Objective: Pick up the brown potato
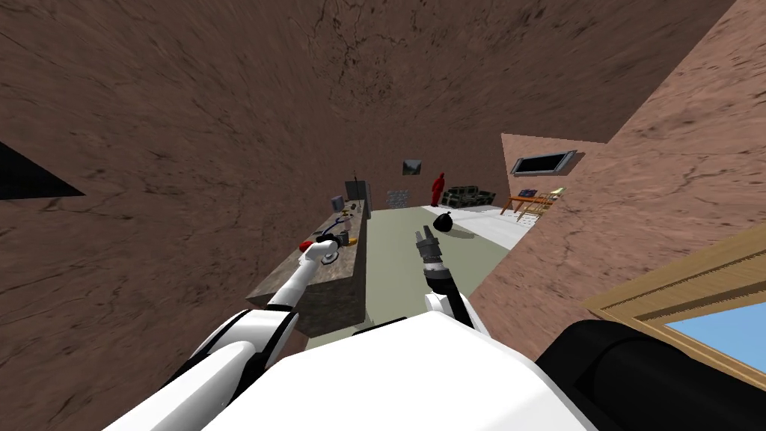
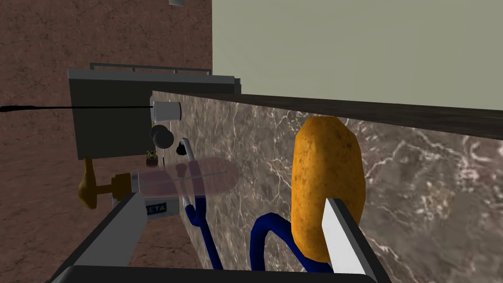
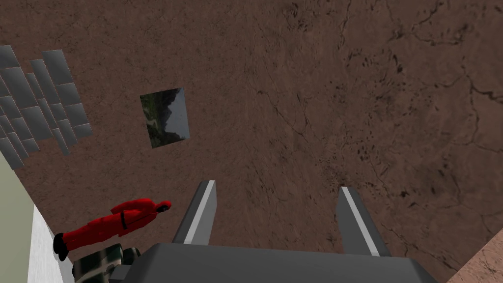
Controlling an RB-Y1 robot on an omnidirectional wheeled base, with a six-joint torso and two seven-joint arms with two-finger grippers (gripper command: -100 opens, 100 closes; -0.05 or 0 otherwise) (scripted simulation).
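Potato (image 2: 326, 186), orange-brown, lies on the marbled table (image 2: 432, 162) just beyond the left jaws, which stand wide; one finger (image 2: 344, 240) overlaps its side. A blue label (image 2: 158, 208) beside the other finger reads "ETA". The right jaws stand wide above the floor (image 1: 389, 254).

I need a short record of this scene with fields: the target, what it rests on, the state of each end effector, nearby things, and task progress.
target: brown potato
support: brown marbled counter
left end effector: open; one finger in front of the potato's side, potato not centred between the fingers
right end effector: open, holding nothing
nearby: blue cord beside the potato
progress: potato not yet gripped
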